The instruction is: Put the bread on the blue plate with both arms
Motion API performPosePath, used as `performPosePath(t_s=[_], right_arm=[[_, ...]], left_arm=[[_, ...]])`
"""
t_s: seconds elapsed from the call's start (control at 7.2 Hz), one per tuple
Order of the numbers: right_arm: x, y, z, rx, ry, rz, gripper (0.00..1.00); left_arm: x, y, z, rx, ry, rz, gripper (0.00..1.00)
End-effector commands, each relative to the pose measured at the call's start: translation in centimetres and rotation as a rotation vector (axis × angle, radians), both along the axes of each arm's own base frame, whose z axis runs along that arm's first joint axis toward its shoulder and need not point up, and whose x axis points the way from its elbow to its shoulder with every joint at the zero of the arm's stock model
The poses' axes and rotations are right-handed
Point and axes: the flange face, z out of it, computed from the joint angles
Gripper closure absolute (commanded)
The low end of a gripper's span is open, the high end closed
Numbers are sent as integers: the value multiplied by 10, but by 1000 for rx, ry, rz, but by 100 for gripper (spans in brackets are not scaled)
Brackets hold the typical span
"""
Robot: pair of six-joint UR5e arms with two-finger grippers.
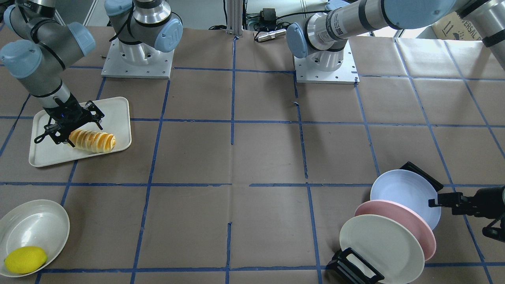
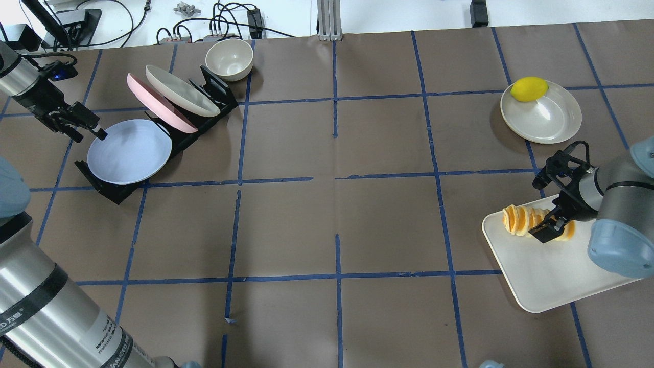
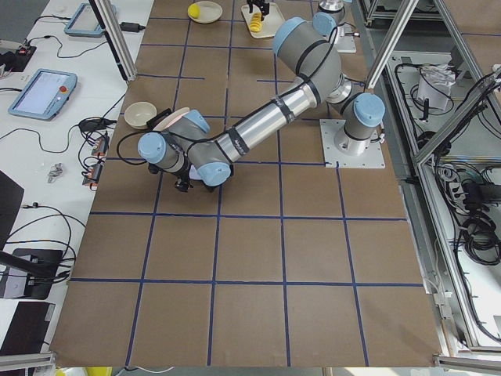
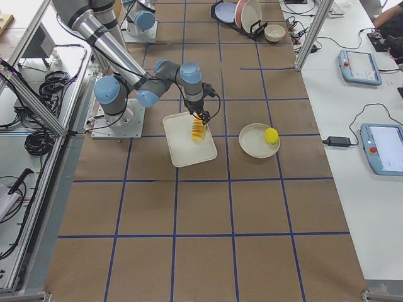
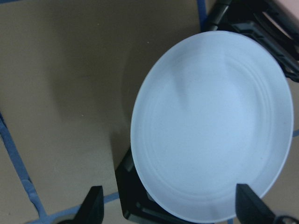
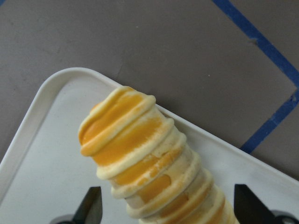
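The bread (image 1: 92, 141) lies on a cream tray (image 1: 114, 110) at the table's right side; it also shows in the overhead view (image 2: 518, 220) and the right wrist view (image 6: 145, 158). My right gripper (image 2: 554, 217) is open and straddles the roll's thick end, with a finger on each side (image 6: 170, 207). The blue plate (image 2: 130, 151) leans in the front slot of a black rack (image 2: 115, 191). My left gripper (image 2: 88, 134) is open at the plate's outer rim, and the rim sits between the fingers in the left wrist view (image 5: 170, 207).
A pink plate (image 2: 153, 99) and a cream-white plate (image 2: 179, 89) lean in the same rack behind the blue one. A cream bowl (image 2: 229, 59) stands beyond the rack. A lemon (image 2: 529, 88) lies on a cream plate (image 2: 554, 120) beyond the tray.
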Motion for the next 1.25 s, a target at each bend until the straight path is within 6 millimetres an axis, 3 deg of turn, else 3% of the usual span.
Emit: performPosePath(t_s=[0.0, 0.14, 0.28, 0.42, 0.56, 0.69, 1.11], right_arm=[[-12, -2, -16, 3, -10, -17, 42], [-12, 0, -16, 10, -9, -46, 71], [-11, 2, -11, 21, -4, -109, 81], [-11, 4, -3, 72, -6, -177, 81], [-3, 6, 19, 128, 14, -278, 80], [18, -2, 50, 154, 15, -301, 80], [96, -40, 175, 277, 45, -400, 78]], left_arm=[[-4, 0, -29, 33, 46, 16, 9], [-5, 2, -28, 51, 54, 22, 23], [-5, 3, -22, 79, 63, 36, 51], [-5, 3, -23, 82, 63, 42, 67], [-5, 3, -21, 81, 59, 40, 69], [-5, 3, -18, 77, 54, 41, 72], [3, -8, 15, 60, 25, 69, 84]])
